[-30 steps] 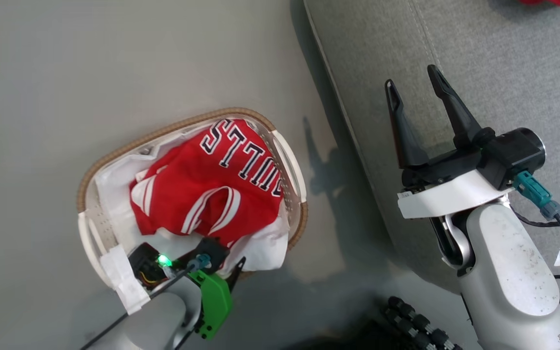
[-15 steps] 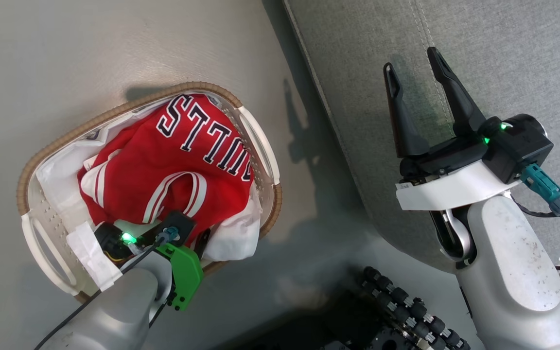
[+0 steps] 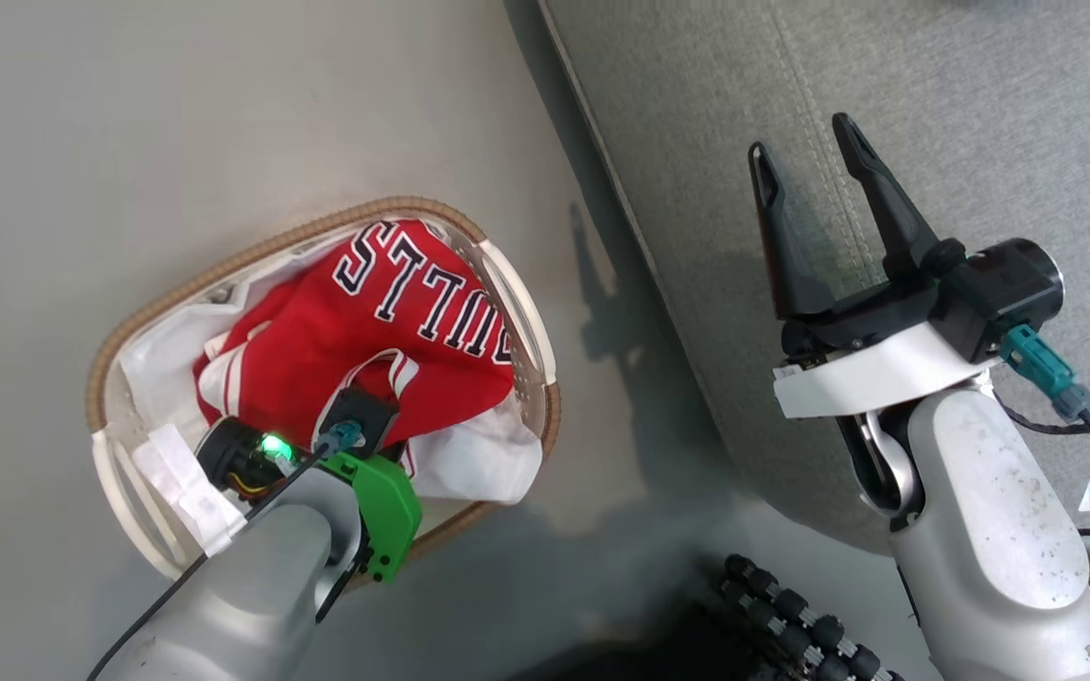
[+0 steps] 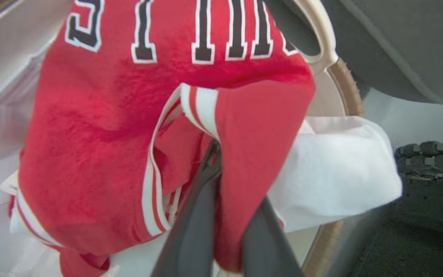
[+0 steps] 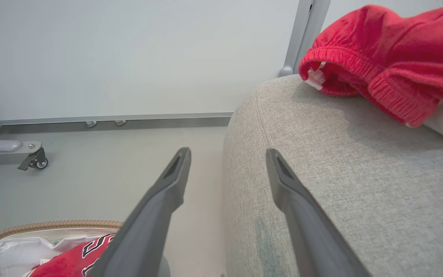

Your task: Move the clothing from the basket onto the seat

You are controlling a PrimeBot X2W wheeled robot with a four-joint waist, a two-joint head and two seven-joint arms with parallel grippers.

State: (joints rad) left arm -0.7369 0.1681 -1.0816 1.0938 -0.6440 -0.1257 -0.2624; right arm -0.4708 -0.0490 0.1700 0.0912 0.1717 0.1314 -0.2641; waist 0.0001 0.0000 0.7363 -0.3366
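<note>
The clothing (image 3: 384,322) is a red jersey lettered "BULLS", lying bunched in the white basket (image 3: 223,260) on the floor. My left gripper (image 4: 229,173) is down in the basket. Its fingers are shut on a striped fold of the jersey (image 4: 110,115), and red cloth drapes over one finger. My right gripper (image 3: 805,156) hangs open and holds nothing, above the left edge of the grey seat (image 3: 980,113). In the right wrist view, another red garment (image 5: 390,57) lies on the seat (image 5: 340,173) beyond the open right gripper (image 5: 227,154).
A plain white sheet (image 3: 479,459) lines the basket and spills over its near rim. My base with black rollers (image 3: 791,615) stands on the floor between basket and seat. A pale wall and a castor foot (image 5: 33,161) stand beyond the basket.
The head camera shifted. My left gripper pushed further into the jersey, and its fingers, which showed at the sheet's edge before, are now buried in the red cloth. The right gripper stayed open.
</note>
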